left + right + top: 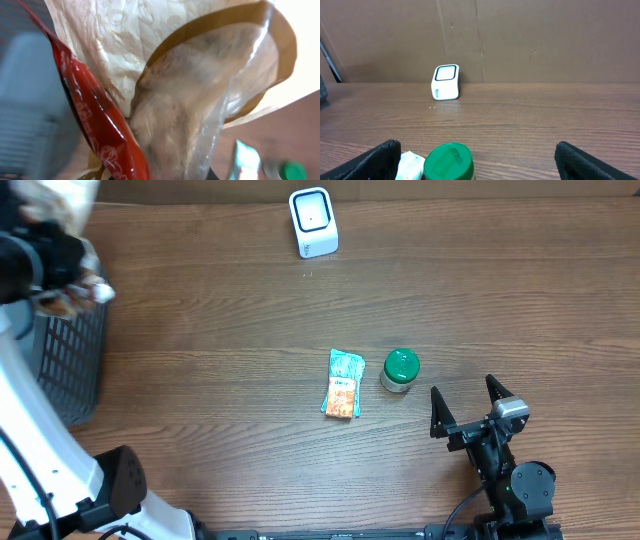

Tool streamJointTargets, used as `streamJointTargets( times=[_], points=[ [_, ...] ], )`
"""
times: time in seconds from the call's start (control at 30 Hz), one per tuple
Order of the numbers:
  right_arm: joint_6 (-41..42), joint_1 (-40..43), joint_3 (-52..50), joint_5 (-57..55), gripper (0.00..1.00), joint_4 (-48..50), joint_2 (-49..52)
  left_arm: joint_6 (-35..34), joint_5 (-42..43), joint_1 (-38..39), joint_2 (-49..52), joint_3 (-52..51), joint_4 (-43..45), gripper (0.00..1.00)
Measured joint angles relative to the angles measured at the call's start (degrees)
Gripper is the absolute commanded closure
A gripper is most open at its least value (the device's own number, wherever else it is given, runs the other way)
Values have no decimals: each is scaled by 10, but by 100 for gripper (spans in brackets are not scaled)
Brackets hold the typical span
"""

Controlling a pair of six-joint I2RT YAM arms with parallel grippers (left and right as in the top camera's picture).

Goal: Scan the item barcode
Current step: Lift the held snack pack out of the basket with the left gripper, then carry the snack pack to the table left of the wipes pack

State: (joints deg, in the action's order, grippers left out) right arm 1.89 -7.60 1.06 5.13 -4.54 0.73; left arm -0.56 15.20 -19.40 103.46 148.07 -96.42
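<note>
Two grippers, one load.
My left gripper (60, 275) pinches the snack bag (165, 100), its long axis rising from the jaws; my right gripper (463, 390) gapes, empty.

From high above, looking straight down on the brown wood-grain table (220, 310), wide enough to take in the white rounded box-shaped scanner (313, 222) at the far edge. From the right wrist, low and level over the tabletop, facing that scanner and the brown cardboard wall (545, 40) behind it, the small green-lidded jar (447, 161) close below. From the left wrist, pressed up against a crinkled translucent beige-and-red plastic bag (175, 100), with jar and table glimpsed at lower right. Common to all three: the jar.
</note>
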Motion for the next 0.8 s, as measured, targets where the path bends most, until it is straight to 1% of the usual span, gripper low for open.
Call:
streamJointTargets(
  times=[0.1, 0.17, 0.27, 0.4, 0.6, 0.67, 0.73, 0.8],
  points=[
    [0, 0, 0, 0, 0, 0, 0, -2, -5, 50, 1, -29, -2, 96],
    [0, 0, 0, 0, 0, 0, 0, -6, -9, 84, 1, -66, -2, 96],
    [0, 0, 0, 0, 0, 0, 0, -10, -15, 142, 2, -148, 0, 96],
    [0, 0, 0, 0, 0, 0, 0, -16, -20, 201, 7, -256, 26, 96],
    [0, 0, 0, 0, 0, 0, 0, -42, -24, 266, 8, -420, 115, 95],
    [0, 0, 0, 0, 0, 0, 0, -61, -29, 288, 8, -480, 161, 96],
    [0, 0, 0, 0, 0, 0, 0, -72, -34, 300, 9, -511, 186, 96],
    [0, 0, 0, 0, 0, 0, 0, -98, -45, 320, 10, -562, 237, 96]
  ],
)
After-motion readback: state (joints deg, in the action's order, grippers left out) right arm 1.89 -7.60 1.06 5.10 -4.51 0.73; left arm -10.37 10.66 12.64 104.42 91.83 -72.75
